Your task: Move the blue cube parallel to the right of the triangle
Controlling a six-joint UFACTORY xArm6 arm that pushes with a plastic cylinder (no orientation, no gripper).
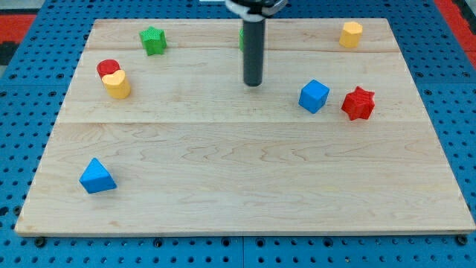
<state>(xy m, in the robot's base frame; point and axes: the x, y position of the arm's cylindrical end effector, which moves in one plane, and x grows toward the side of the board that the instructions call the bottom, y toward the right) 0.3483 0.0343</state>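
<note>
The blue cube (314, 96) sits on the wooden board (245, 179) right of centre in the upper half. The blue triangle (97, 177) lies near the board's lower left. My tip (253, 83) stands on the board to the left of the blue cube, about a cube and a half away, not touching it. The rod rises straight to the view's top edge.
A red star (358, 103) sits just right of the blue cube. A yellow block (351, 34) is at top right. A green star (153, 40) is at top left. A red cylinder (108, 69) touches a yellow heart (117, 84) at left. A green block (242, 37) is partly hidden behind the rod.
</note>
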